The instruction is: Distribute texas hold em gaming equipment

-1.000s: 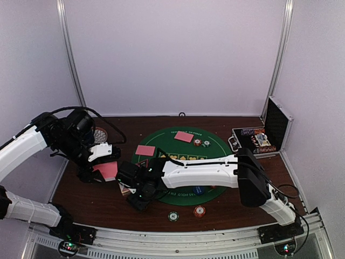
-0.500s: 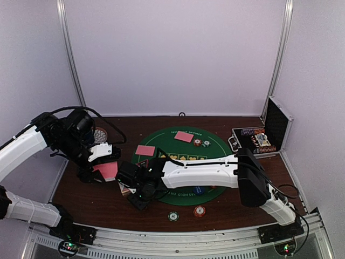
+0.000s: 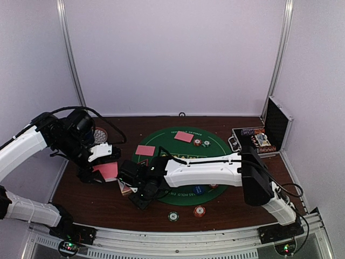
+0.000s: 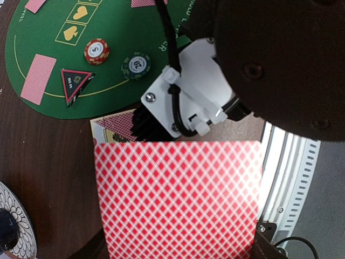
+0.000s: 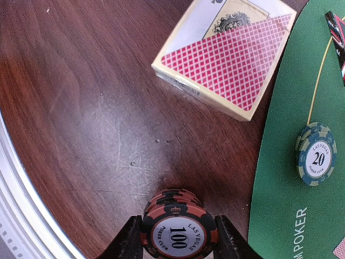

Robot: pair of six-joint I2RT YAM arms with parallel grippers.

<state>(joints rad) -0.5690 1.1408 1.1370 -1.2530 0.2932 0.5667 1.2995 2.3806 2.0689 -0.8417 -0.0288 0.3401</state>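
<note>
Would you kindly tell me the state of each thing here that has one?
Left end effector: shut on pink-backed card.
Right end effector: shut on red 100 chip stack.
Metal case: open, lid upright.
Card box: lying flat.
Green 20 chip: flat on green mat.

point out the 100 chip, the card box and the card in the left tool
100 chip [image 5: 179, 236]: right wrist view, top face
card box [image 5: 232, 65]: right wrist view, patterned top
card [image 4: 178, 199]: left wrist view, middle of back
</note>
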